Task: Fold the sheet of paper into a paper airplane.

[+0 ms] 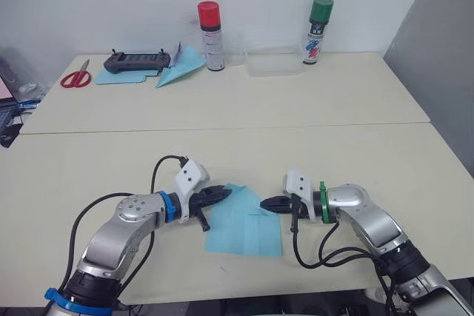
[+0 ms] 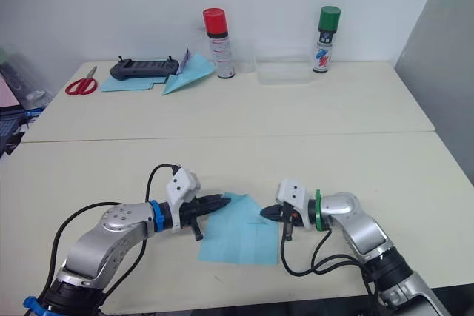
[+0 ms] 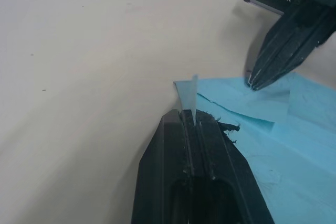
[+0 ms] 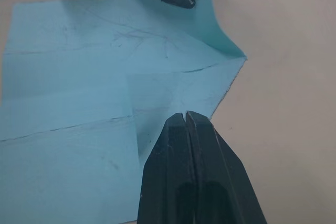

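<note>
- Currently the sheet of paper (image 1: 244, 221) lies on the counter (image 1: 311, 109) between both grippers.
- Left gripper (image 1: 224, 194) pinches its corner.
- Right gripper (image 1: 267, 203), fingers together, presses its edge.
- Spray-can (image 1: 210, 26) labels unreadable.

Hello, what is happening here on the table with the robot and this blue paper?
The robot is folding the sheet of paper on the near table. The left gripper is shut on a corner of the sheet, lifting it slightly. The right gripper is shut, its tip pressing on the opposite edge. The sheet shows creases but lies mostly flat, not yet an airplane. At the far edge are scissors, a black controller, a folded paper dart and two spray cans.
</note>
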